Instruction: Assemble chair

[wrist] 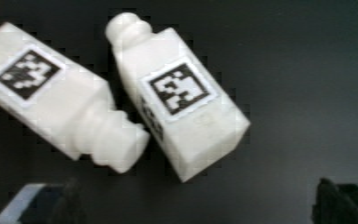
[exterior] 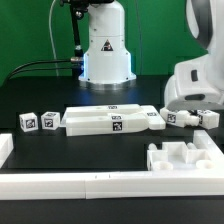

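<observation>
The chair parts lie loose on the black table. Two long white tagged slabs [exterior: 110,119] lie side by side in the middle. Two small tagged cubes [exterior: 37,122] sit at the exterior view's left. A notched white block [exterior: 184,156] lies at the front right. Two short tagged legs [exterior: 192,118] lie at the right, under my arm. In the wrist view these legs show close up, one [wrist: 185,98] beside the other [wrist: 48,92], both with ridged ends. My gripper [wrist: 197,205] hangs above them, open and empty, its dark fingertips [wrist: 352,201] apart and touching nothing.
A long plain white border rail [exterior: 70,186] runs along the table's front, with a short piece [exterior: 5,148] at the exterior view's left. The robot base [exterior: 106,50] stands at the back, in front of a green wall.
</observation>
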`<state>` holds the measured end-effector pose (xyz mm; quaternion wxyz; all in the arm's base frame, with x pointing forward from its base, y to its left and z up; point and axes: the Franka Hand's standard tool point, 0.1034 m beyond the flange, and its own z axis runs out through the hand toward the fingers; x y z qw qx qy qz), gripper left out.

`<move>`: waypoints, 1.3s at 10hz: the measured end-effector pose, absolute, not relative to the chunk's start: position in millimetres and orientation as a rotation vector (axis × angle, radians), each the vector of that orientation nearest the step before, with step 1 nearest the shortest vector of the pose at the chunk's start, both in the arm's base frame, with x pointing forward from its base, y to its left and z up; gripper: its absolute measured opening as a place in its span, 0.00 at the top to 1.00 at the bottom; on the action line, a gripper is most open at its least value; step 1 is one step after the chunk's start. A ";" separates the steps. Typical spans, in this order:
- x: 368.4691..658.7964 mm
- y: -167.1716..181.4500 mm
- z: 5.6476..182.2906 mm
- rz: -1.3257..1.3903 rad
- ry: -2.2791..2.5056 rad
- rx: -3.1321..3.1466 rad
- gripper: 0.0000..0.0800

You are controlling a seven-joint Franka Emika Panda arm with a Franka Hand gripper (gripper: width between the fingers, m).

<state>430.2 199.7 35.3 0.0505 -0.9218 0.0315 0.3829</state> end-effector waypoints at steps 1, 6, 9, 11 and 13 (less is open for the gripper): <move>428.0 195.6 35.7 1.201 0.117 -2.796 0.19; 413.1 203.0 19.8 1.405 0.187 -2.739 0.19; 412.7 207.5 20.4 1.411 0.154 -2.769 0.19; 405.7 214.8 19.0 1.441 0.230 -2.784 0.19; 396.7 220.1 13.7 1.481 0.250 -2.780 0.19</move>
